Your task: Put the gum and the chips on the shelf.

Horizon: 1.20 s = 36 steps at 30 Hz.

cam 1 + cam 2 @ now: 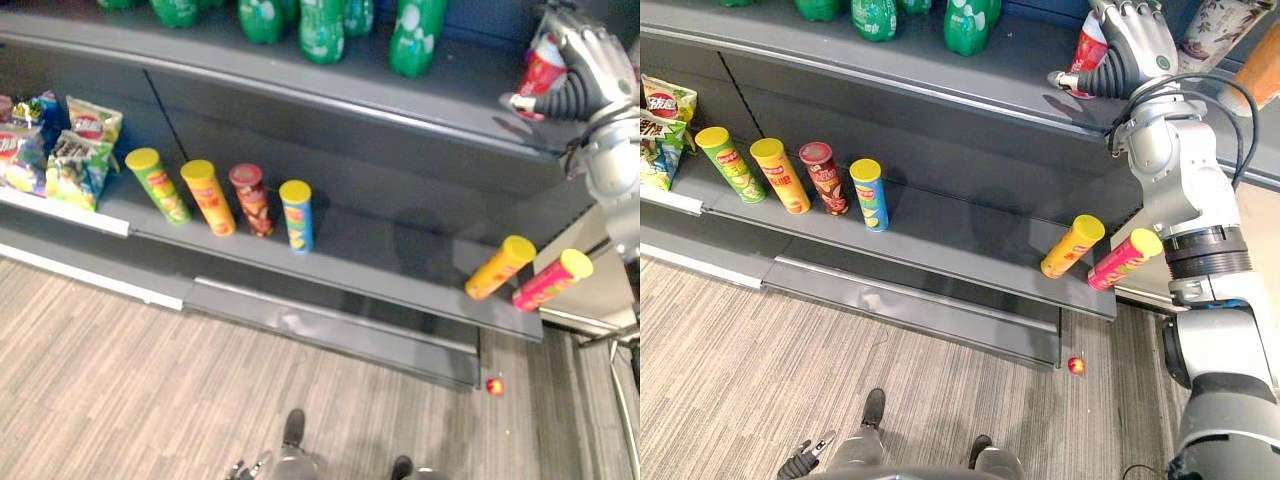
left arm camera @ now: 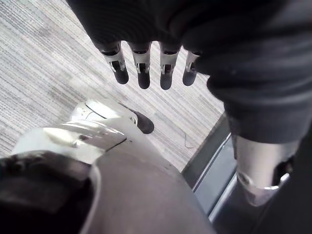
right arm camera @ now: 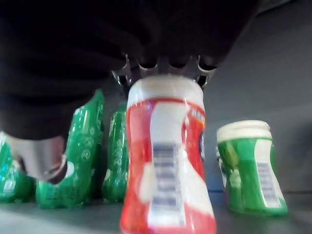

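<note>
My right hand [image 1: 592, 62] is up at the right end of the top shelf [image 1: 300, 85], open at a red gum bottle [image 3: 165, 161] with a white cap, fingers [image 3: 146, 68] over the cap. I cannot tell whether the bottle's base touches the shelf. A green gum bottle [image 3: 251, 168] stands beside it. On the middle shelf [image 1: 380, 250], several chip cans [image 1: 212, 197] stand upright, with a yellow can [image 1: 500, 266] and a pink can [image 1: 552, 279] at the right end. My left hand [image 2: 141, 68] hangs low over the floor, fingers straight, empty.
Green soda bottles [image 1: 322, 30] line the back of the top shelf. Chip bags [image 1: 78, 150] sit at the middle shelf's left end. A small red thing [image 1: 494, 385] lies on the floor below the shelf's right corner.
</note>
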Available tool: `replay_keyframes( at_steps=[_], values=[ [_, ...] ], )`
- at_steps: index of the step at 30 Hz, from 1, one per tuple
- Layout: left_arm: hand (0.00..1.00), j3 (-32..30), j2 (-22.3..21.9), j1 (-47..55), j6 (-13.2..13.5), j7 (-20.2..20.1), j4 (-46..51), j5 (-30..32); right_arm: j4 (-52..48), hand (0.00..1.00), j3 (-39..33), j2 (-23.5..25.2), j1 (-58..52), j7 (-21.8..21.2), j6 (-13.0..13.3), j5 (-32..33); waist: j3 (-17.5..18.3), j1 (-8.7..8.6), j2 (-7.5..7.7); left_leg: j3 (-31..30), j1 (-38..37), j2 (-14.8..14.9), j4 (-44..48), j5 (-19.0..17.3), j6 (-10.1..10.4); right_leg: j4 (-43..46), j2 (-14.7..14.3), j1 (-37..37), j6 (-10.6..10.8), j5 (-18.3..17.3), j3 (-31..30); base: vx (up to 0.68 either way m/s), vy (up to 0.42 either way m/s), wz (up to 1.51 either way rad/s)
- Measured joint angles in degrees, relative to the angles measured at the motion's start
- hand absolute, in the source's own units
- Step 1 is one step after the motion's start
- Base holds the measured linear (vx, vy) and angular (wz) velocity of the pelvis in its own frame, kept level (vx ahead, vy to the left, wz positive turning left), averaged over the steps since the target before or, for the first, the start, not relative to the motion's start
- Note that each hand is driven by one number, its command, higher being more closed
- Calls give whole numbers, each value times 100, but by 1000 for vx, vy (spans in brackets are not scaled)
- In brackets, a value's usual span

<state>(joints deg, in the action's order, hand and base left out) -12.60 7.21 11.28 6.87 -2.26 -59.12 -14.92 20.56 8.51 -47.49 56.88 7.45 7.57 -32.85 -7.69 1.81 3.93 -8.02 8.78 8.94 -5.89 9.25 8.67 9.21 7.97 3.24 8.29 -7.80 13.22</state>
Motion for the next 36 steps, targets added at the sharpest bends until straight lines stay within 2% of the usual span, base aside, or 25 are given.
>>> replay_keyframes(
  at_steps=[4, 6, 10, 15, 18, 20, 22, 25, 27, 29, 30, 31, 33, 34, 36],
  values=[
    [0, -151, -22, 19, -6, 26, 47, 0, -210, 0, -622, -50, 549, 401, -7, 535, 9, -11, 1, 2, -30, 24, 1, -9, 12, -45, -29, -65, -12, 22, 15, 0, 0, 0],
    [0, -248, -21, 34, -20, 52, 56, 1, -203, 0, -981, -216, 1071, 750, -73, 983, 23, -12, 23, 24, -86, 26, 1, -13, 20, -79, -32, -136, -11, 23, 12, 15, -2, 0],
    [0, -292, -20, 115, -81, 96, 50, 11, -195, 0, -1201, -424, 1294, 1090, -99, 1498, 229, -15, 82, 133, -196, 55, 0, -66, 66, -119, -57, -174, -14, 28, -90, 21, -8, -14],
    [0, -291, -42, 114, -84, 145, 38, 11, -203, 0, -1353, -776, 1302, 1356, -85, 2043, 436, -28, -1, 204, -243, 131, -1, -118, 119, -119, -138, -158, -18, 25, -168, -22, -13, -10],
    [0, -282, -44, 124, -89, 188, 33, 11, -422, 0, -1730, -785, 1248, 1416, 13, 2341, 468, -23, -32, 294, -301, 191, -1, -133, 135, -120, -190, -153, -25, 22, -273, -23, -18, -17],
    [0, -244, -43, 123, -97, 198, 31, 11, -868, 0, -2248, -784, 881, 1520, 154, 2580, 511, -34, -20, 325, -301, 212, -1, -151, 119, -120, -205, -141, -25, 19, -294, -10, -11, -6],
    [0, -235, -50, 128, -123, 199, -13, 11, -1416, 0, -2898, -726, 63, 1535, 349, 2843, 570, -20, 35, 432, -333, 232, -1, -169, 128, -115, -210, -129, -28, 18, -355, 25, -4, -17],
    [0, -241, -46, 215, -142, 202, -58, 12, -2240, 0, -3690, -139, -1517, 1309, 562, 3305, 723, -95, 120, 606, -400, 246, -1, -205, 155, -98, -219, -64, -34, 23, -538, 38, 2, -29],
    [0, -243, -46, 231, -148, 198, -176, 13, -2704, 0, -3894, 346, -2462, 1007, 577, 3571, 804, -207, 124, 719, -419, 253, -1, -220, 140, -93, -220, -29, -35, 24, -620, 50, 3, -24],
    [0, -257, -44, 257, -152, 196, -205, 15, -3268, 0, -3961, 1001, -3593, 547, 578, 3932, 806, -305, 126, 792, -500, 261, 0, -248, 122, -68, -227, -25, -38, 20, -730, 44, 0, -26],
    [0, -292, -42, 255, -156, 180, -232, 56, -3644, 0, -3932, 1404, -4275, 185, 587, 4251, 810, -327, 132, 894, -527, 267, 0, -265, 121, 5, -226, 29, -66, 4, -773, 33, -5, -28],
    [0, -318, -45, 252, -158, 177, -241, 73, -3840, 0, -3878, 1615, -4614, 13, 598, 4392, 812, -332, 134, 910, -531, 268, 0, -269, 125, 42, -225, 63, -71, 0, -794, 31, -4, -25],
    [0, -569, -102, 256, -173, 147, -240, 217, -4583, 0, -3230, 2504, -5978, -570, 641, 4813, 810, -385, 145, 1032, -545, 270, 1, -266, 118, 134, -229, 178, -94, -14, -894, 33, -6, -26],
    [0, -605, -110, 262, -179, 142, -241, 239, -4705, 0, -2970, 2711, -6293, -733, 642, 4916, 809, -417, 145, 1058, -555, 271, 1, -268, 119, 148, -229, 190, -93, -15, -916, 32, -6, -22],
    [0, -695, -105, 284, -186, 107, -240, 290, -4831, 0, -1879, 3364, -7387, -1479, 542, 5403, 788, -490, 180, 1123, -602, 265, 3, -300, 132, 201, -221, 225, -101, -23, -1009, 18, 1, -18]
  ],
)
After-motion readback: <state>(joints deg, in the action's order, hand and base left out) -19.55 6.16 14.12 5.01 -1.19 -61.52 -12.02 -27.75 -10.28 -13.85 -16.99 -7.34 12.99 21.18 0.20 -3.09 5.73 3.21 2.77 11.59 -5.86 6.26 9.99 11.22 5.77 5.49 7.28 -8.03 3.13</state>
